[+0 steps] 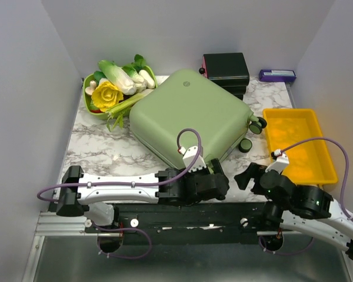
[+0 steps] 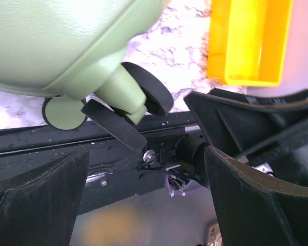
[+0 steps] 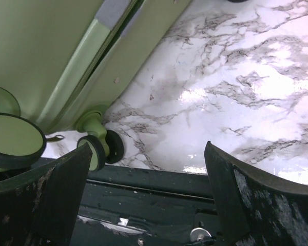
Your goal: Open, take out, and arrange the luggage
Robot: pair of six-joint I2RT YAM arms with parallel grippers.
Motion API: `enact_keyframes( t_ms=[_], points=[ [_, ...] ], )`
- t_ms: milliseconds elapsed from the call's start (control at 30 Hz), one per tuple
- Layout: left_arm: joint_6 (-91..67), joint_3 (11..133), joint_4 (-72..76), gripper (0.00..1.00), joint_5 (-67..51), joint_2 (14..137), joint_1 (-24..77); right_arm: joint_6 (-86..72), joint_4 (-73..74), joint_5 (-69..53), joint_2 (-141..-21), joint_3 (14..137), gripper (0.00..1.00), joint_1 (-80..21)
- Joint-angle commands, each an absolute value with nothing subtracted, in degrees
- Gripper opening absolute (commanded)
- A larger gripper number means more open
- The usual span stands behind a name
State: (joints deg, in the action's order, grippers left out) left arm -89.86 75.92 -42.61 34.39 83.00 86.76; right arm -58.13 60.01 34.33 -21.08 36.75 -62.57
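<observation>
Top external: the closed sage-green hard-shell suitcase [image 1: 191, 114] lies flat on the marble table [image 1: 100, 147]; my left gripper [image 2: 146, 205] and right gripper [image 3: 149, 200] gape empty (near its wheels [image 1: 256, 124]). Prying could skid it into the shallow yellow tray [image 1: 317, 170].

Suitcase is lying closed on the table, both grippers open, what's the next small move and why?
Probably ease the right gripper toward the seam of the luggage at its wheel end. The luggage lies flat and closed, the gripper is open and empty, and the seam sits just ahead-left in its wrist view, the nearest place to start opening.
</observation>
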Motion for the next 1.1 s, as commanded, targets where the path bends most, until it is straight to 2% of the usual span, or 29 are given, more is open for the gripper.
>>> enact_keyframes(
  t_ms=[0, 267, 433, 600, 633, 700, 733, 800, 833, 900, 933, 1000, 1067],
  points=[
    [-98.44, 78.22, -50.9, 0.99, 40.51, 85.51, 87.01, -59.24, 57.67, 37.54, -17.06, 35.25, 1.0, -62.75],
    [-103.71, 81.91, -52.21, 0.99, 45.78, 90.35, 84.56, -56.6, 54.58, 36.65, -16.08, 33.93, 1.0, -62.84],
    [-99.59, 83.05, -48.08, 0.99, 42.19, 92.63, 82.09, -55.99, 54.67, 35.95, -17.67, 33.49, 1.0, -62.84],
    [-100.02, 86.3, -52.98, 0.96, 39.99, 96.06, 80.33, -55.99, 54.49, 35.68, -16.18, 32.78, 1.0, -62.75],
    [-99.85, 86.66, -53.26, 0.9, 39.82, 96.41, 80.33, -55.99, 54.49, 35.77, -15.74, 32.52, 1.0, -62.75],
    [-98.09, 87.01, -52.57, 0.85, 38.94, 97.64, 80.33, -55.9, 54.14, 36.12, -14.77, 31.73, 1.0, -62.84],
    [-97.39, 87.27, -52.3, 0.76, 38.07, 98.17, 80.33, -55.99, 54.14, 36.21, -14.42, 31.55, 1.0, -62.84],
    [-95.2, 88.5, -52.38, 0.67, 36.83, 99.84, 80.16, -55.29, 53.44, 35.95, -13.89, 31.12, 1.0, -62.84],
    [-94.84, 89.11, -52.82, 0.43, 35.78, 100.37, 79.9, -54.94, 53.18, 35.6, -13.71, 30.94, 1.0, -62.75],
    [-93.61, 90.69, -54.31, 0.16, 35.42, 101.07, 79.72, -52.83, 51.16, 33.59, -13.01, 30.07, 1.0, -62.84],
    [-93.34, 90.96, -54.66, 0.0, 35.51, 101.16, 79.63, -51.95, 50.2, 32.79, -12.22, 29.54, 1.0, -62.84],
    [-91.68, 90.45, -52.23, 0.0, 35.51, 100.02, 79.72, -48.27, 45.98, 30.25, -11.17, 27.0, 1.0, -62.84],
    [-82.21, 88.43, -46.79, 0.0, 33.85, 97.05, 79.72, -45.81, 41.6, 28.57, -9.24, 25.15, 1.0, -62.84]
  ],
)
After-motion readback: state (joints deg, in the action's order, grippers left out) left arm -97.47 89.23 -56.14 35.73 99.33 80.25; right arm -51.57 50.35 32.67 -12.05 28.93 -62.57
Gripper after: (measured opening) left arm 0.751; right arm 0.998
